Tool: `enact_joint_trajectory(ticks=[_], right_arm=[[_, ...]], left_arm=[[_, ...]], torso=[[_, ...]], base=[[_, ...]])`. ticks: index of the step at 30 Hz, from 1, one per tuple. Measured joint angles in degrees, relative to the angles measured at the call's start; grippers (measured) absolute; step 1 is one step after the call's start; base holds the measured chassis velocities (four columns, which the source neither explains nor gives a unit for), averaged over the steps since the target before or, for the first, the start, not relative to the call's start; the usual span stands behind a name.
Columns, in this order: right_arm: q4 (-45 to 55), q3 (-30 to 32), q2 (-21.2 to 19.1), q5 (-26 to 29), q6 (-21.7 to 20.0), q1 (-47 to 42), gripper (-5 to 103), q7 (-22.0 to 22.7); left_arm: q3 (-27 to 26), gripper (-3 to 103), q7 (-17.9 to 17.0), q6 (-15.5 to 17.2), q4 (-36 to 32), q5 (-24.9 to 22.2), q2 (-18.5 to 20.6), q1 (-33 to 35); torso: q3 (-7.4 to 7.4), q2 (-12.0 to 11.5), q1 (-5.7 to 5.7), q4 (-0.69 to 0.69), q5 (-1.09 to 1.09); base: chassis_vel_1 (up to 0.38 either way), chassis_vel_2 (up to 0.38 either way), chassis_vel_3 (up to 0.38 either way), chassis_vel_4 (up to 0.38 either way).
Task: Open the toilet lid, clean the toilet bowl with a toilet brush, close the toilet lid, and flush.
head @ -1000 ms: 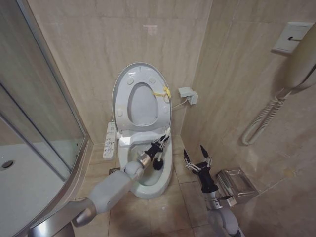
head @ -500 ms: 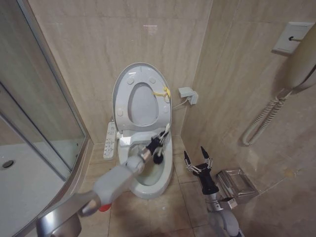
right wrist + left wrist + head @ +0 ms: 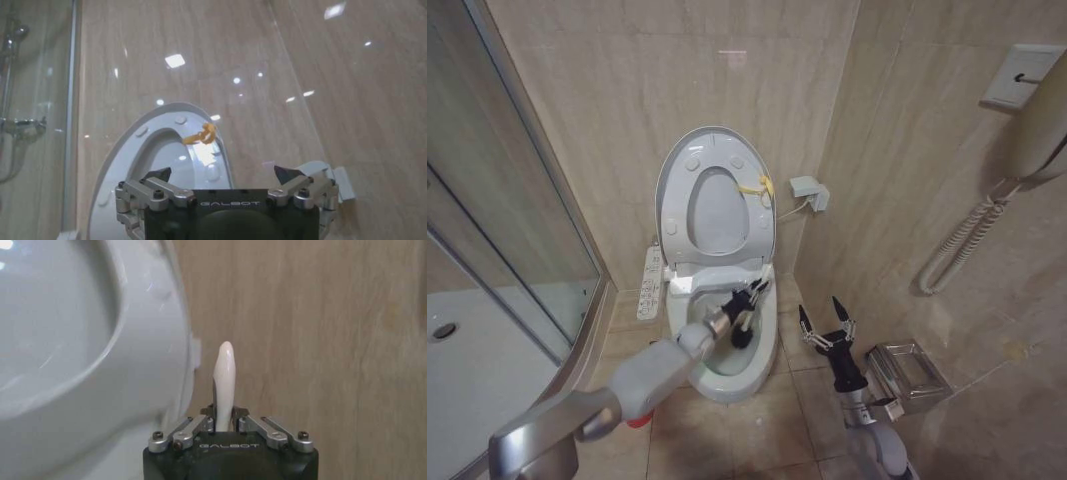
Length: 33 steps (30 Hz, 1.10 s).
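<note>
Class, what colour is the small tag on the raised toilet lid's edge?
Yellow: the tag on the toilet lid shows best in the head view.

Small tiled bathroom, probably in a hotel.
Beige wall tiles, toilet bowl at the far wall, glass shower enclosure left, wall phone right.

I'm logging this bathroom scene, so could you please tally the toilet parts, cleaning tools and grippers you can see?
Toilet parts: 3 (toilet lid, raised; seat ring, raised; toilet bowl)
Cleaning tools: 1 (toilet brush, in the left gripper)
Grippers: 2 (left gripper; right gripper, open beside the bowl)
Total: 6
</note>
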Motion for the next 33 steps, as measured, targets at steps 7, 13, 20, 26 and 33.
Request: enact_joint_trajectory(ticks=[7, 13, 20, 26, 33], right_arm=[[-2.56, 0.94, 0.54, 0.00, -0.16, 0.13, 100, 0.34], [-3.30, 1.53, 0.29, -0.03, -0.22, -0.22, 100, 0.46], [-2.72, 1.65, 1.05, -0.04, -0.37, -0.10, 100, 0.56], [-2.29, 1.65, 1.68, -0.30, -0.38, -0.57, 100, 0.58], [-2.01, 1.84, 1.45, -0.08, -0.33, -0.56, 100, 0.58]], left_arm=[[5.90, 16, 0.27, -0.29, 0.17, -2.56, 1.87, -1.78], [2.86, 16, 0.56, -1.10, 1.00, -0.77, 2.98, 1.66], [-0.53, 16, 0.92, -1.94, 0.09, -1.30, -0.91, -1.30], [0.31, 16, 1.35, -1.99, 1.70, -0.37, 0.37, 0.01], [-1.13, 16, 1.67, -2.14, 2.08, 1.21, 1.12, 2.09]], torso=[[0.01, 0.00, 0.01, 0.02, 0.00], [0.01, 0.00, 0.00, 0.05, -0.01], [0.00, 0.00, 0.00, -0.03, 0.00], [0.01, 0.00, 0.00, 0.05, 0.00], [0.01, 0.00, 0.00, 0.03, -0.01]], base=[[0.000, 0.000, 0.000, 0.000], [0.000, 0.000, 0.000, 0.000], [0.000, 0.000, 0.000, 0.000], [0.000, 0.000, 0.000, 0.000], [0.000, 0.000, 0.000, 0.000]])
